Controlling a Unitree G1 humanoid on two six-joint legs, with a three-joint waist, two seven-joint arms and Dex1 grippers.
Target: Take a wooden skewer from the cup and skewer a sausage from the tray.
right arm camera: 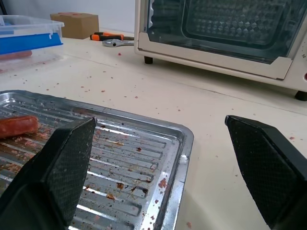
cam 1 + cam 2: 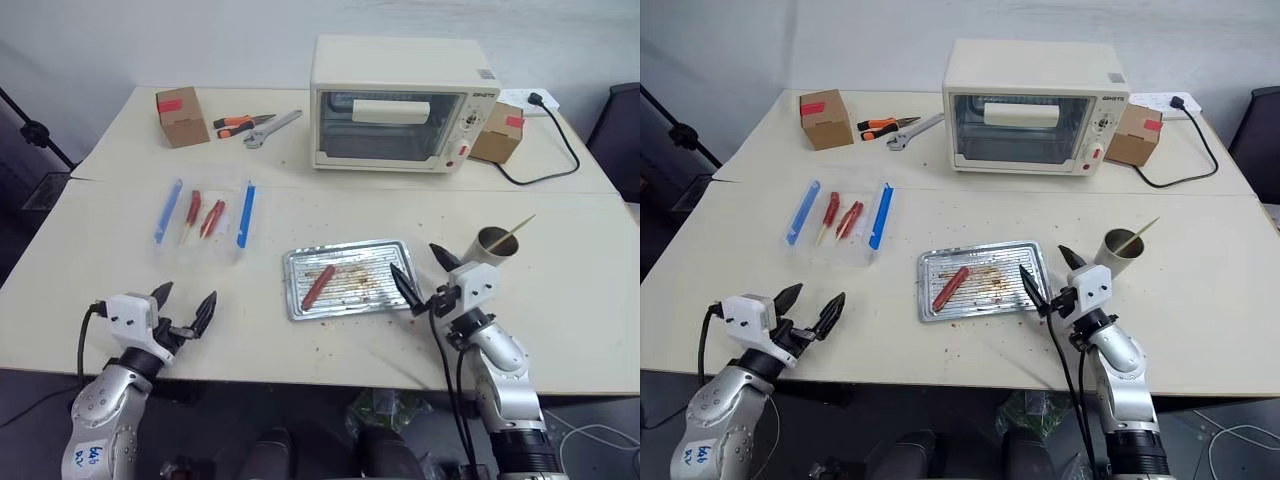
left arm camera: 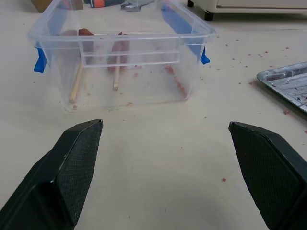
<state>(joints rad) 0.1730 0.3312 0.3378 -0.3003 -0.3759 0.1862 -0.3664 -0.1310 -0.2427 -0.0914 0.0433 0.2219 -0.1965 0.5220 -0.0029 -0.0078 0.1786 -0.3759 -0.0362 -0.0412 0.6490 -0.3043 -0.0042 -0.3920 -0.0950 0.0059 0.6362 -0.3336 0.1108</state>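
Spanning the room's pale crumb-strewn table [image 2: 560, 300], both hands, left hand [image 2: 185, 308] and right hand [image 2: 425, 270], hover apart, empty.

A shallow silver tray [image 2: 349, 252] with rounded corners lies near the table's front edge, its ribbed floor speckled with brown crumbs. One slim red-brown sausage [image 2: 318, 285] lies slantwise in its left half. Just right of the tray stands a brushed metal cup [image 2: 495, 244] (no handle), a thin pale wooden skewer [image 2: 512, 231] leaning out of it.
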